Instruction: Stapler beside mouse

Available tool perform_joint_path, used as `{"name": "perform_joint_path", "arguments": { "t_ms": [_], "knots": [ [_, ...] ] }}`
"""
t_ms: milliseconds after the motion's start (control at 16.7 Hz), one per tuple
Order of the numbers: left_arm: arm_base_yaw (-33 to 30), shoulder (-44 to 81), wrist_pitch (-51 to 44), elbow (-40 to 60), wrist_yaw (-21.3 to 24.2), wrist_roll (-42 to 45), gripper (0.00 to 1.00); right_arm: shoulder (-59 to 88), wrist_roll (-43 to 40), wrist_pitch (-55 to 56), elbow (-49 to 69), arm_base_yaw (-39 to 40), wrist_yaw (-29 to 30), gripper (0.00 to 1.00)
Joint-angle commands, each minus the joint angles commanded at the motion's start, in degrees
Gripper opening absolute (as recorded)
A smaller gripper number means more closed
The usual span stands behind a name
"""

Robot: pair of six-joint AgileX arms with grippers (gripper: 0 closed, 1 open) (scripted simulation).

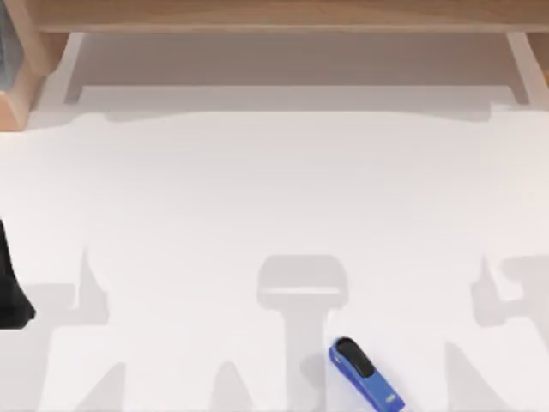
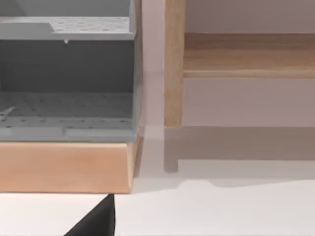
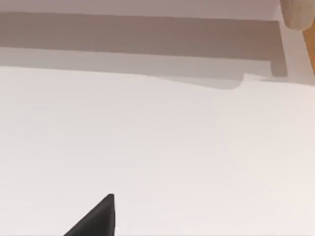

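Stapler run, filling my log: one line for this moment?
stapler: table's near edge, right of centre, untouched | left gripper: parked left edge

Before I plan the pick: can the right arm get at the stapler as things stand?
Probably yes. The stapler lies alone on the white table near the front edge, right of centre, with nothing beside it or over it.

We see a blue stapler [image 1: 367, 375] with a black top piece at five o'clock, a plain white table [image 1: 257, 189], a pale wooden shelf frame [image 2: 173, 64], a grey perforated rack [image 2: 66, 69] on a light wood base
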Motion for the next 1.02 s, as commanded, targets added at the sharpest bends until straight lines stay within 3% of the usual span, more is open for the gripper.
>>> {"name": "perform_joint_path", "arguments": {
  "t_ms": [600,1020],
  "knots": [
    [0.00,0.00,0.00,0.00,0.00,0.00,1.00,51.20,5.58,-26.34,32.98,24.25,-0.42,1.00],
    [0.00,0.00,0.00,0.00,0.00,0.00,1.00,76.76,8.31,-39.37,49.86,36.52,-0.63,1.00]
  ]
}}
